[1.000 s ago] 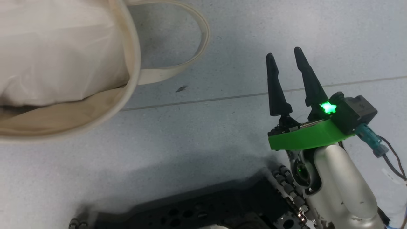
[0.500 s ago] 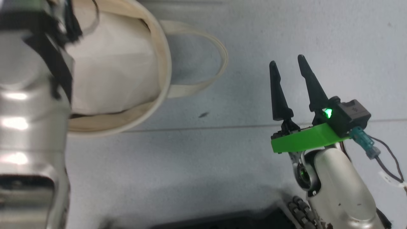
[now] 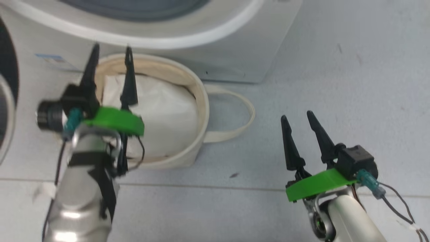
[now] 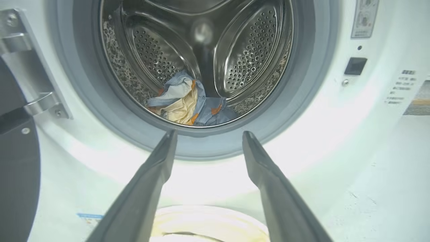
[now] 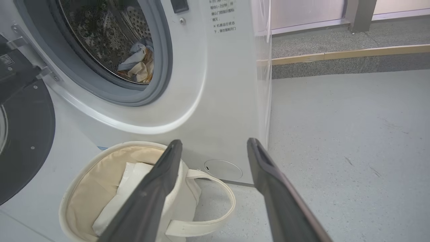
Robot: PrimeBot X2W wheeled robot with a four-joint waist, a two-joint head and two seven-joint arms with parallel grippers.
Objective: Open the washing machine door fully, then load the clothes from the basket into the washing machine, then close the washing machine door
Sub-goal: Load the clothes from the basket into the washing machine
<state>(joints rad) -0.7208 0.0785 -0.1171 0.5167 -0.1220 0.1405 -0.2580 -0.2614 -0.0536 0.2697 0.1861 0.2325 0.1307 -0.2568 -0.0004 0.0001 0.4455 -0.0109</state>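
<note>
Since the earlier frame our head camera had lifted, bringing in the washing machine (image 3: 235,50); the left gripper (image 3: 111,47), above the basket (image 3: 201,101), and the right gripper (image 3: 297,115) stood wide and empty. Soft, light clothes (image 4: 184,101) lay in the drum (image 4: 252,50), a white bundle (image 3: 161,111) in the basket. We judged the stiff, glossy washing machine door (image 5: 27,134), open at left, best pushed by its rim.

left hand (image 4: 208,134) open, empty | clothes (image 4: 188,104) in drum (image 4: 201,50)

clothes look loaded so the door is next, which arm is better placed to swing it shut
Left. The left gripper is open and empty over the basket, beside the open washing machine door on the robot's left. The right gripper, also open, sits farther off over the floor.
</note>
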